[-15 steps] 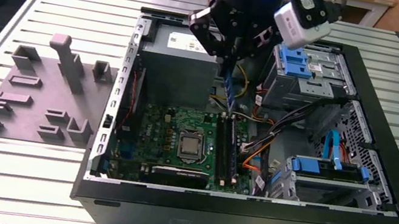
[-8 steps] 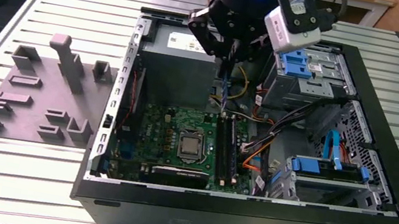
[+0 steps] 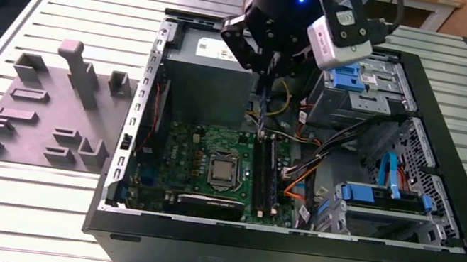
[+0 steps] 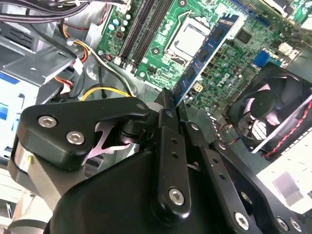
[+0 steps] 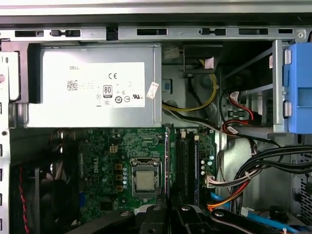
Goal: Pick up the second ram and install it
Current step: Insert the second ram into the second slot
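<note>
The tool [image 3: 270, 62] is clamped on the second ram [image 4: 202, 56], which hangs edge-down from its fingertips above the motherboard [image 3: 201, 150], over the memory slots [image 3: 266, 176].

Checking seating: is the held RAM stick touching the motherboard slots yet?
Apart. In the second wrist view, the RAM stick sits shut between the fingers, hanging clear above the motherboard and its slots.

One ram stick [image 4: 204, 52], one motherboard [image 3: 208, 163]

End effector [image 3: 268, 61] grips second ram [image 3: 262, 111] upright above motherboard [image 3: 199, 161].
</note>
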You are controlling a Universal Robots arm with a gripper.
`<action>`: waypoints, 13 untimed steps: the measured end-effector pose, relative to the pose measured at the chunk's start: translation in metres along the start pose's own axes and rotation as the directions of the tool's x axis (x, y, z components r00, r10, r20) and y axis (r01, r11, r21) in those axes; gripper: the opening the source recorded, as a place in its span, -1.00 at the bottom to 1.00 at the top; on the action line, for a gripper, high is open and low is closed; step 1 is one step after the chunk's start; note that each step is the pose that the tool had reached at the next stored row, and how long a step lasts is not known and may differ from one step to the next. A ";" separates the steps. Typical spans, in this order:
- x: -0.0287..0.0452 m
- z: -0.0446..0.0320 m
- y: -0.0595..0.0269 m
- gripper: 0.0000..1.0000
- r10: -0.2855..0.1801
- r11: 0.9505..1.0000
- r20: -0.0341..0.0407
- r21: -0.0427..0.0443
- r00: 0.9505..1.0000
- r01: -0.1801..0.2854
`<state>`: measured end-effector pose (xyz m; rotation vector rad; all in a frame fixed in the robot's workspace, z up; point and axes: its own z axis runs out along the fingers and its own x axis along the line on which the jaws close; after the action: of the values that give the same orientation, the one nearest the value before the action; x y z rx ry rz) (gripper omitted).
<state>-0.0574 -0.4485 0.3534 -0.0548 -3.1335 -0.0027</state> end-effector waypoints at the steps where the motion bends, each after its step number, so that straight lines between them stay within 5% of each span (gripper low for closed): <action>1: -0.0011 0.0010 0.0000 -0.72 0.004 1.000 0.000 0.000 1.000 -0.004; 13: -0.0147 0.0105 0.0005 -0.72 0.041 0.999 0.000 0.000 0.999 -0.041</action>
<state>-0.0428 -0.4485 0.3428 -0.1187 -3.1318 -0.0028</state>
